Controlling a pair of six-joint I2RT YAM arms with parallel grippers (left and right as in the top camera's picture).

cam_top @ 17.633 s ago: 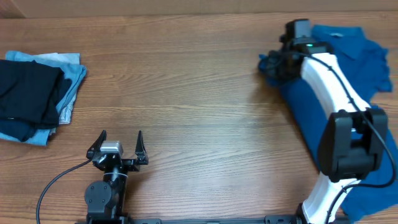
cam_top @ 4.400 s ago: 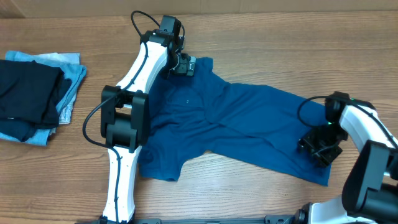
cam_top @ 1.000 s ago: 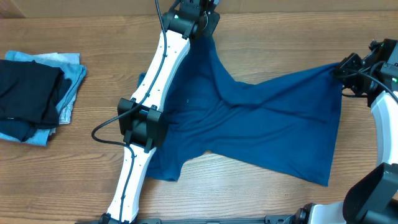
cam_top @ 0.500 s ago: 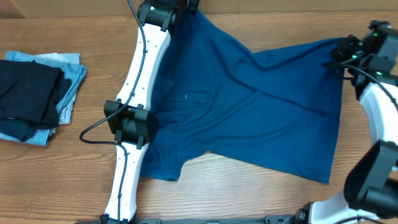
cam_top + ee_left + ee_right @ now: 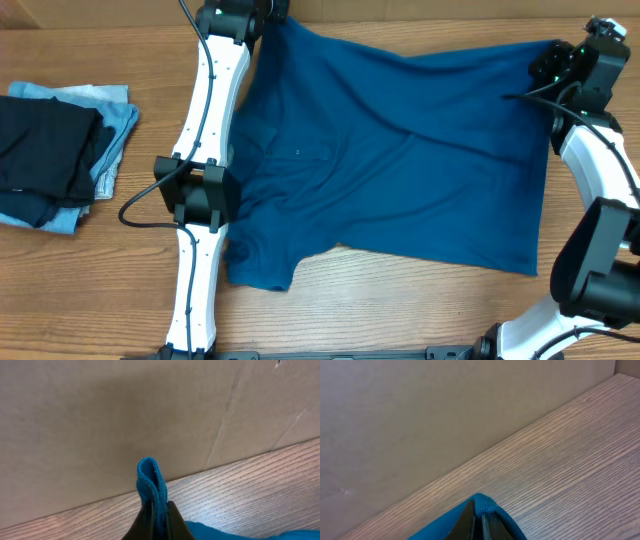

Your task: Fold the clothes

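Since half a second ago both arms have drawn farther apart and toward the back of the table (image 5: 400, 320), and the shirt (image 5: 400, 170) has gone from a sagging sheet with a deep diagonal crease to a flatter spread whose far edge runs almost straight from one gripper to the other. The left gripper (image 5: 266, 9) sits at the far left corner of the shirt, its jaws closed on a doubled-over bit of blue hem; in the left wrist view that fold (image 5: 150, 477) sticks up out of the pinched fingers of the left gripper (image 5: 156, 512), just in front of the tan wall (image 5: 125, 420). The right gripper (image 5: 552, 64) is at the far right corner, likewise clamped on cloth, and the right wrist view shows a small blue corner (image 5: 483, 502) poking out between the closed tips of the right gripper (image 5: 477, 512) over bare wood. From that held edge the shirt drapes toward the near side, covering the middle and right of the table, with one sleeve reaching out at the near left beside the left arm (image 5: 205, 190), which lies along the shirt's left side. Well apart at the far left, a folded black garment (image 5: 45, 160) rests on a pale blue garment (image 5: 115, 125).
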